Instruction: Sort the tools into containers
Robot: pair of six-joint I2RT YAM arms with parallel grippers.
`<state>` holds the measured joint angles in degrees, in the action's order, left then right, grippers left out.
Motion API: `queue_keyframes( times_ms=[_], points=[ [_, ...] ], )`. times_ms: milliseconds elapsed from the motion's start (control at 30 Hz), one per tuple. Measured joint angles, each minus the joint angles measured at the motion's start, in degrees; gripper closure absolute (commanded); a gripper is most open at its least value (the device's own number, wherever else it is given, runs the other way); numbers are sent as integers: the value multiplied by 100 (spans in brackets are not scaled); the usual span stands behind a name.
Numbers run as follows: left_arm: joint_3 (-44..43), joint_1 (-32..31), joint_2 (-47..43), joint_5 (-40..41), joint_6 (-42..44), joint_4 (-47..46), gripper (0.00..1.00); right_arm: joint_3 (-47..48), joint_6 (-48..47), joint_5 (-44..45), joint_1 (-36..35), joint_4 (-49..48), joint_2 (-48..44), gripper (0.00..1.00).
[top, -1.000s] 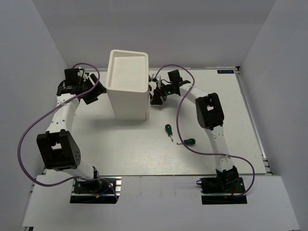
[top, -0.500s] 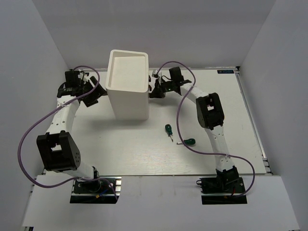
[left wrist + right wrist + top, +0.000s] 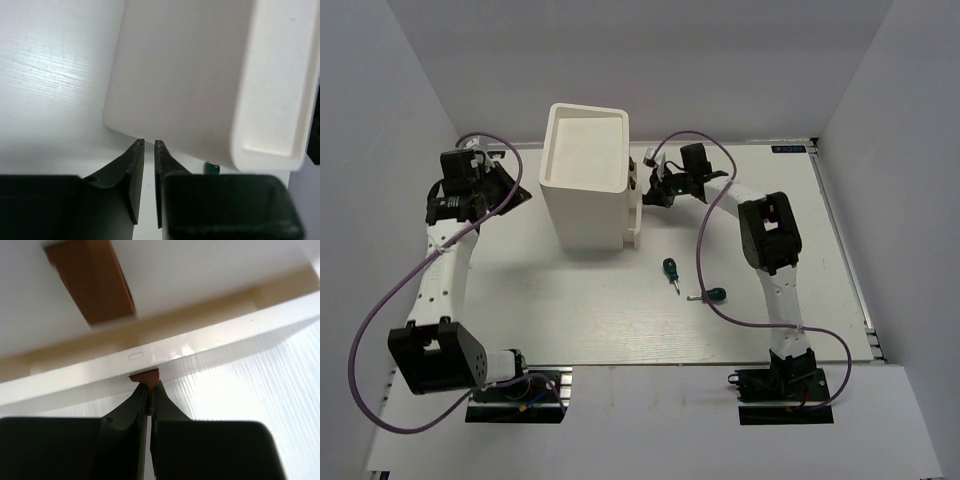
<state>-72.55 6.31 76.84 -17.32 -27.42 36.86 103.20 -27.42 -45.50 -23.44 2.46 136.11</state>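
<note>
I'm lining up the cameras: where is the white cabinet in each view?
Top external: white cabinet stands left of centre.
Left wrist: its side wall fills the upper right.
Right wrist: its drawer front spans the frame.
Shared landmark: the right tool, pinching a drawer knob.

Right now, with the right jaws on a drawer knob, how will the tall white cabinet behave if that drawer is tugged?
The cabinet may slide or tip toward the pull: it stands tall on a narrow base on the smooth table. It looks like thin plastic, so probably light. The right gripper pinches only a small knob, which could slip.
</note>
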Motion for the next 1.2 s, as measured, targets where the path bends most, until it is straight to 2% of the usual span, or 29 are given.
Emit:
queue_keyframes(
  times_ms=[167, 233, 267, 300, 333, 367, 400, 500, 533, 567, 600, 633, 700, 767, 800, 833, 867, 900, 967, 1000, 1033, 1067, 1200],
  points=[
    [33, -26, -748, -184, 168, -127, 76, -289, -227, 535, 236, 415, -358, 100],
    [74, -50, -968, -321, 258, -188, 68, -334, -295, 686, 313, 568, -442, 100],
    [85, -68, -1047, -455, 317, -229, 61, -361, -306, 745, 343, 627, -476, 71],
    [90, -98, -1104, -608, 378, -291, 53, -372, -284, 754, 365, 688, -505, 52],
    [96, -142, -1132, -826, 437, -378, 41, -376, -262, 785, 393, 750, -525, 29],
    [107, -205, -1143, -1104, 474, -496, 37, -376, -243, 811, 426, 822, -542, 12],
    [107, -286, -1137, -1353, 505, -584, 34, -376, -245, 831, 468, 905, -553, 10],
    [72, -765, -962, -2002, 671, -693, 32, -374, -271, 960, 568, 1322, -636, 10],
    [50, -994, -861, -2124, 745, -678, 35, -376, -262, 1010, 614, 1506, -697, 13],
    [33, -1252, -745, -2199, 820, -667, 45, -431, -267, 1064, 664, 1626, -798, 32],
    [26, -1521, -612, -2253, 872, -651, 52, -562, -313, 1091, 708, 1707, -960, 43],
    [9, -1869, -452, -2234, 957, -610, 69, -778, -319, 1014, 767, 1869, -1196, 59],
    [-20, -2406, -170, -2170, 1001, -566, 84, -1298, -553, 684, 953, 2286, -1784, 100],
    [-68, -3082, 214, -1982, 1049, -525, 100, -1805, -1119, 212, 1185, 2966, -2413, 100],
    [-107, -3390, 420, -1845, 1049, -514, 100, -2000, -1604, 11, 1309, 3410, -2702, 100],
    [-142, -3654, 621, -1698, 1029, -511, 100, -2188, -2277, -151, 1425, 3930, -2983, 95],
    [-184, -3926, 826, -1467, 984, -483, 100, -2387, -2922, -236, 1493, 4409, -3237, 80],
    [-216, -4131, 1014, -1255, 918, -457, 79, -2594, -3477, -291, 1510, 4791, -3451, 51],
    [-221, -4413, 1266, -822, 756, -426, 50, -3117, -4382, -326, 1464, 5318, -3838, 33],
    [-223, -4516, 1362, -612, 686, -411, 34, -3340, -4658, -313, 1436, 5486, -3969, 20],
    [-238, -4621, 1458, -376, 599, -391, 31, -3552, -4894, -289, 1397, 5600, -4074, 11],
    [-269, -4732, 1547, -164, 483, -376, 27, -3775, -5088, -262, 1362, 5657, -4181, 11],
    [-595, -5084, 1996, 658, 153, -341, 25, -4356, -5248, -149, 1340, 5471, -4516, 10]
  ],
)
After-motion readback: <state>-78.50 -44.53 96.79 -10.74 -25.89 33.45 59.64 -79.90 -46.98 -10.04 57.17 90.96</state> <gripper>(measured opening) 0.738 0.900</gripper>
